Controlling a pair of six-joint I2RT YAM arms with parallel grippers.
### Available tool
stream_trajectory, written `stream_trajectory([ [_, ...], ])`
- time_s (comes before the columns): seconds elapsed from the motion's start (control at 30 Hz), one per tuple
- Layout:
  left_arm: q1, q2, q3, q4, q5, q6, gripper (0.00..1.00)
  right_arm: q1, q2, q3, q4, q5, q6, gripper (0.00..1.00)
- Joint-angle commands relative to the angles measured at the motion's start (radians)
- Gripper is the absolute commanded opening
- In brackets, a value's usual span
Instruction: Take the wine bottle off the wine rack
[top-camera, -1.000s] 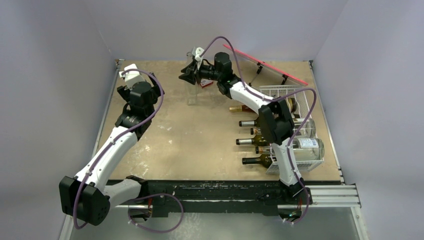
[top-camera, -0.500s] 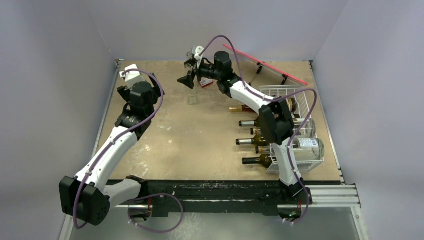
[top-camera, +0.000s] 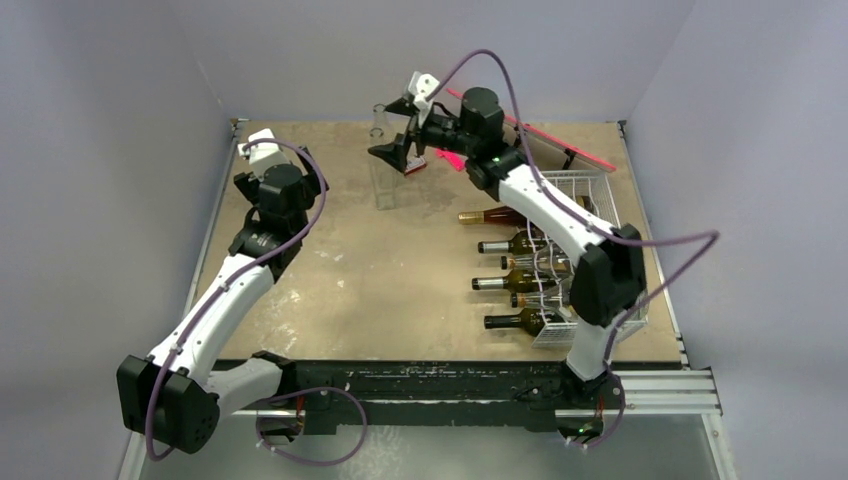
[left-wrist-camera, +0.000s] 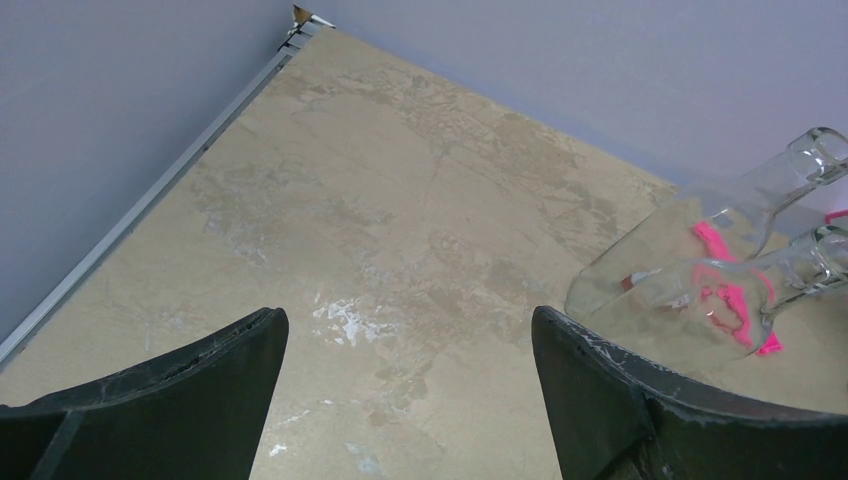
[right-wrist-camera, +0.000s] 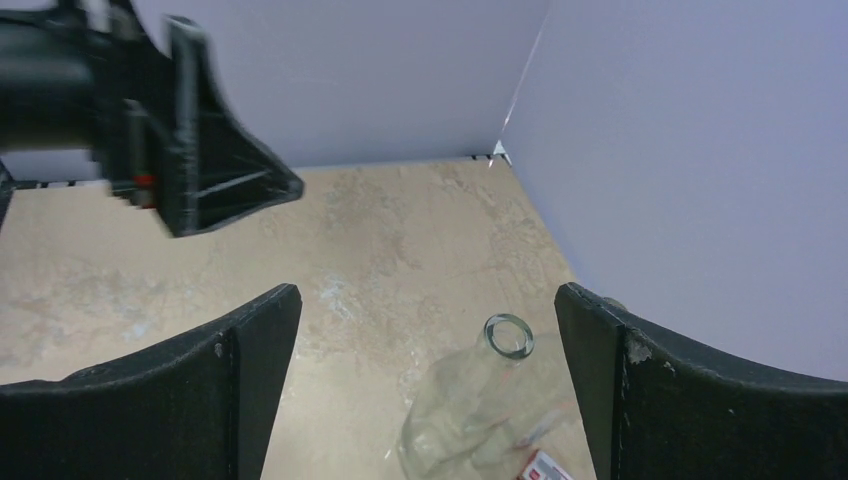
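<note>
The left claw (left-wrist-camera: 405, 330) and right claw (right-wrist-camera: 425, 297) gape empty above a scuffed tan tabletop (top-camera: 400, 270) boxed by pale lilac walls (top-camera: 300, 50).

It was a robotics lab cell: a scuffed tan table (top-camera: 400, 270) boxed in by bare lilac-grey walls (top-camera: 100, 120), a left arm (top-camera: 215, 300) and right arm (top-camera: 545, 205) bolted to a metal rail (top-camera: 665, 390) at its near edge.
</note>
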Motion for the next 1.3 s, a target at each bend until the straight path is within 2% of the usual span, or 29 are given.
stream_trajectory([
  [0.0, -0.003, -0.040, 0.045, 0.027, 0.009, -0.006, 0.91, 0.006, -0.183, -0.116, -0.148, 0.096, -0.143, 1.00],
  [0.13, -0.003, -0.059, 0.045, 0.030, 0.015, -0.009, 0.91, 0.006, -0.334, -0.262, -0.326, 0.232, -0.257, 1.00],
  [0.33, -0.003, -0.071, 0.049, 0.026, 0.024, -0.014, 0.91, 0.006, -0.609, -0.461, -0.533, 0.271, -0.384, 1.00],
  [0.5, -0.003, -0.072, 0.049, 0.026, 0.023, -0.014, 0.91, 0.006, -0.798, -0.517, -0.728, 0.351, -0.450, 1.00],
  [0.63, -0.003, -0.069, 0.050, 0.025, 0.025, -0.016, 0.91, 0.006, -0.883, -0.550, -0.848, 0.511, -0.468, 1.00],
  [0.87, -0.004, -0.068, 0.052, 0.022, 0.030, -0.018, 0.91, 0.006, -0.902, -0.542, -1.055, 0.562, -0.549, 0.99],
  [1.03, -0.003, -0.063, 0.052, 0.022, 0.029, -0.018, 0.91, 0.006, -0.840, -0.532, -1.175, 0.559, -0.598, 0.93],
  [1.17, -0.003, -0.061, 0.052, 0.022, 0.028, -0.015, 0.91, 0.006, -0.788, -0.542, -1.228, 0.595, -0.610, 0.83],
  [1.27, -0.004, -0.063, 0.053, 0.023, 0.028, -0.015, 0.91, 0.006, -0.770, -0.548, -1.246, 0.616, -0.622, 0.79],
])
